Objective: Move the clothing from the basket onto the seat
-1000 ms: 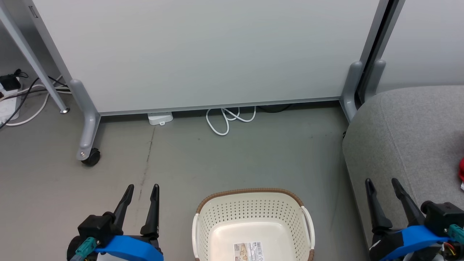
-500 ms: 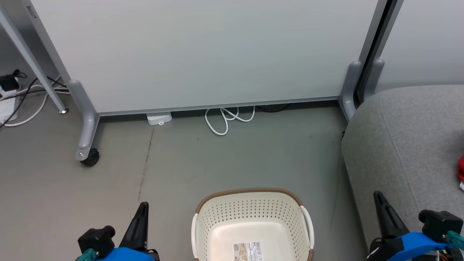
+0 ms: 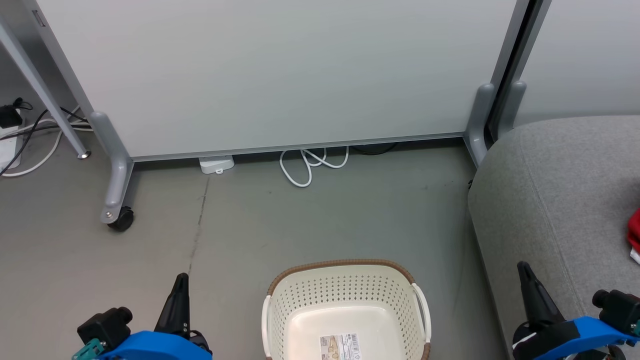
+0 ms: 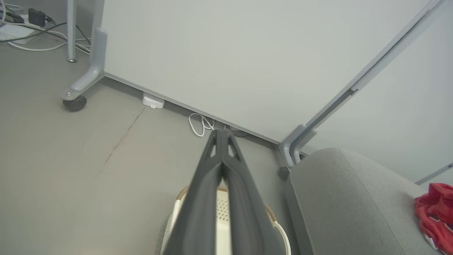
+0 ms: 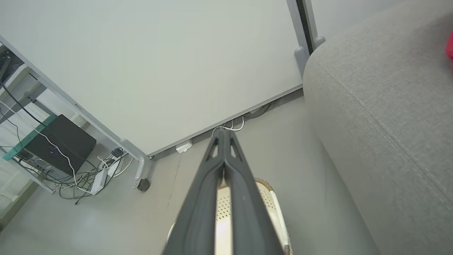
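Grey floor (image 3: 300, 225) runs up to a pale wheeled partition (image 3: 280, 75). The basket (image 3: 345, 263) stands on the floor at lower centre, with a paper label (image 3: 340, 346) on its bottom. Red clothing (image 4: 437, 209) lies on the grey seat (image 3: 550, 190), well apart from the basket. The left tool (image 3: 181, 278) and right tool (image 3: 523, 268) flank the basket, each with fingers pressed together and gripping nothing.

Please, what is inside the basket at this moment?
A paper label lies on the floor of the basket; the visible part holds nothing else. Its near end is cut off by the head view's lower edge. The red clothing lies on the seat.
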`<state>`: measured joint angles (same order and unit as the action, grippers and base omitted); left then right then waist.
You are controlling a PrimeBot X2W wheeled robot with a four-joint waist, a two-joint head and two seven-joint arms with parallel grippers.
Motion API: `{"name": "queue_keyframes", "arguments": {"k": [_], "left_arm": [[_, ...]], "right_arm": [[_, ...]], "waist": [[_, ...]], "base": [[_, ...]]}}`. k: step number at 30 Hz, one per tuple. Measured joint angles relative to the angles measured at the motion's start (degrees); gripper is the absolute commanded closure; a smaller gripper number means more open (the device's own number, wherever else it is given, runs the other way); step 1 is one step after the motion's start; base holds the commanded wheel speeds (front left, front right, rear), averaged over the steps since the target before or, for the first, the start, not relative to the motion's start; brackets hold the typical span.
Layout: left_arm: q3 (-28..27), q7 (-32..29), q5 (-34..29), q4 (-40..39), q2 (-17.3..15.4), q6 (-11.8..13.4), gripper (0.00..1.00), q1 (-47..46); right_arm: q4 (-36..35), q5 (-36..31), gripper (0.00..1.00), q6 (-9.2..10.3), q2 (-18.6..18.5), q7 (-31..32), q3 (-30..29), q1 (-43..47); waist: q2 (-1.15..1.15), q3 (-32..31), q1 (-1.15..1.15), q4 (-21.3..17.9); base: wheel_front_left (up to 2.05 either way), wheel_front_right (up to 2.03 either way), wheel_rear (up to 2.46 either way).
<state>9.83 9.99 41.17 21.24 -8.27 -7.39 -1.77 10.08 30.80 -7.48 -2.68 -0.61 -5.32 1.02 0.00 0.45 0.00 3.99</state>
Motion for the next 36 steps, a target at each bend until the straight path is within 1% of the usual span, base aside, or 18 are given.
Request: {"name": "queue_keyframes", "arguments": {"k": [17,36], "left_arm": [[-3.6,-3.5,12.1,-1.6,1.1,0.0,1.0,-0.8],[-7.0,-7.0,23.4,-3.2,2.1,0.0,1.0,-1.8]], "right_arm": [[0.9,14.4,1.0,0.0,0.0,1.5,-0.3,-1.8],[1.8,27.6,1.0,0.01,0.0,3.1,-0.5,-2.9]], "waist": [[0.0,0.0,0.0,-0.6],[0.0,-0.1,0.0,-1.3]], "base": [[0.0,0.0,0.0],[0.0,0.0,0.0]]}}
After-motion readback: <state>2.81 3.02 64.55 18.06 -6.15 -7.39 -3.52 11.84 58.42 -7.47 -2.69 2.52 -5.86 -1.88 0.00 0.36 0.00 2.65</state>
